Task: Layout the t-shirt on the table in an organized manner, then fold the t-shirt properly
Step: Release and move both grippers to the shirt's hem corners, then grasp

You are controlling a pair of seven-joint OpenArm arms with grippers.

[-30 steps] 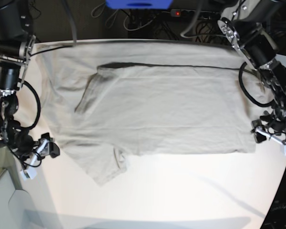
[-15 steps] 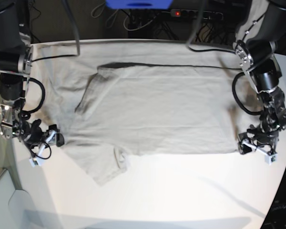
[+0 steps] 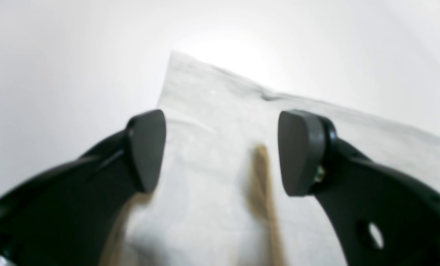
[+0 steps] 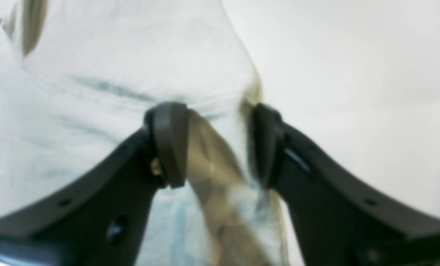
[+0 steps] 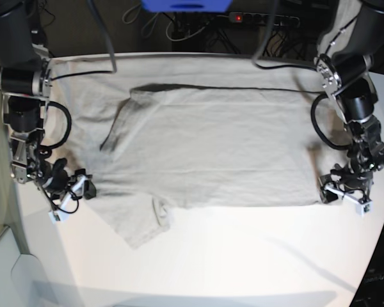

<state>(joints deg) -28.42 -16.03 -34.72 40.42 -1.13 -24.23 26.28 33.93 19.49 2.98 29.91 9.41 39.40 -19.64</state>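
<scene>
The t-shirt [image 5: 205,147] is lying spread across the table [image 5: 243,256]; at nine o'clock the right gripper [image 5: 72,193] is closing on its edge fabric, while at three o'clock the left gripper [image 5: 345,195] is straddling the hem corner, jaws released

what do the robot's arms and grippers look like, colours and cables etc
Both arms are black with silver metal joint housings and looping black cables. The left gripper has curved black fingers ending in rounded dark grey pads. The right gripper looks the same. In the base view, small white parts sit at each gripper.
</scene>
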